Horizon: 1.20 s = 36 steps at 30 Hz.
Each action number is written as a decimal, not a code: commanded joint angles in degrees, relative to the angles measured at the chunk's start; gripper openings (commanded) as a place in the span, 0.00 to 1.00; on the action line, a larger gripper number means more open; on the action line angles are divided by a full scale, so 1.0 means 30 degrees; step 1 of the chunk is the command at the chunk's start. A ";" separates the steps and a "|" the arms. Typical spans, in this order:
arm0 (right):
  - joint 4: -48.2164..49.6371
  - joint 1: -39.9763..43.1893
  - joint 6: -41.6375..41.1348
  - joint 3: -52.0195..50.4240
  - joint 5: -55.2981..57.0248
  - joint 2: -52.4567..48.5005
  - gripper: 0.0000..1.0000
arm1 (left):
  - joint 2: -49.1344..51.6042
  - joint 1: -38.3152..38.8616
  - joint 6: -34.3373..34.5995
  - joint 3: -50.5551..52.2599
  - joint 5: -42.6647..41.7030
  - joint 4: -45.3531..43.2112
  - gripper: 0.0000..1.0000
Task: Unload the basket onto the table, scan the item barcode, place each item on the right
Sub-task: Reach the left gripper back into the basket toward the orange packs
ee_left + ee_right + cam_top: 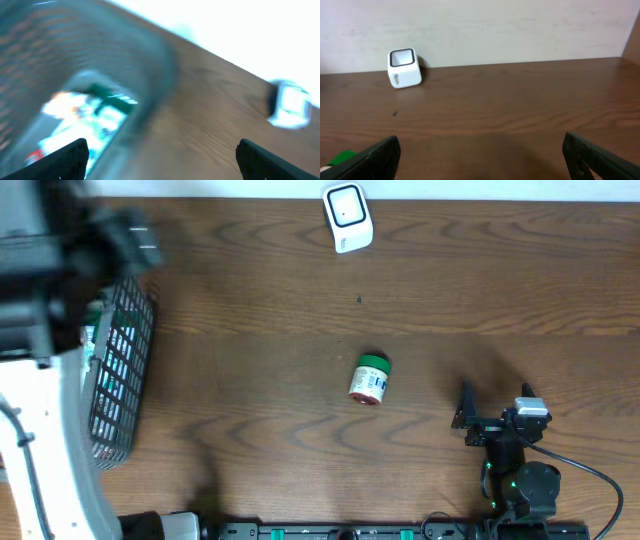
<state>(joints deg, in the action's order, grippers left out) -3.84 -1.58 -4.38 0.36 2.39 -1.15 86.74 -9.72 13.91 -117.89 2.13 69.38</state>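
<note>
A: So, where is the item?

B: The bottle [370,380] lies on its side near the middle of the table [250,300], a little right of centre. Its green cap [373,362] points toward the far edge. The body is white with a printed label and a reddish rim at the bottom end. Nothing touches it.

A: Handling estimate?

B: I judge it light and rigid, probably plastic. The body is round, so it may roll if nudged sideways. The label looks glossy and may be slick. The best hold is probably across the body just below the cap, one finger on each side, with the print left uncovered. The barcode is not legible from overhead, so I cannot tell which face carries it.

A: Grippers?

B: The right gripper [481,142] is by the near edge, toward the right corner. Its fingers are spread wide with nothing between them, and its wrist view catches only a sliver of the cap at lower left. The left gripper [162,147] hangs over the wire basket [120,370] at the left edge, fingers likewise apart and empty. That view is blurred. A green-and-white packet [85,120] lies inside the basket.

A: Scanner?

B: The white scanner [347,217] stands at the far edge, about midway along, with its dark-rimmed window turned upward. It is well apart from the bottle.
</note>
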 commanded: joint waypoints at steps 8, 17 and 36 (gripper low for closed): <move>-0.0066 -0.0036 -0.0240 -0.0015 0.0175 -0.0080 0.99 | 0.1851 -0.7308 0.1399 0.1086 0.0095 0.0510 0.95; -0.0066 -0.0036 -0.0240 -0.0015 0.0175 -0.0080 0.99 | 0.4940 -0.8539 0.5435 0.1632 0.0109 0.0277 0.95; -0.0073 -0.0036 -0.0240 -0.0015 0.0175 -0.0080 0.99 | 1.1191 -0.8539 0.8007 0.1698 0.0182 -0.2754 0.95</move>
<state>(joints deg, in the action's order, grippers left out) -3.84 -1.58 -4.38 0.36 2.39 -1.30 119.72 -35.16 33.58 -112.84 1.87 61.93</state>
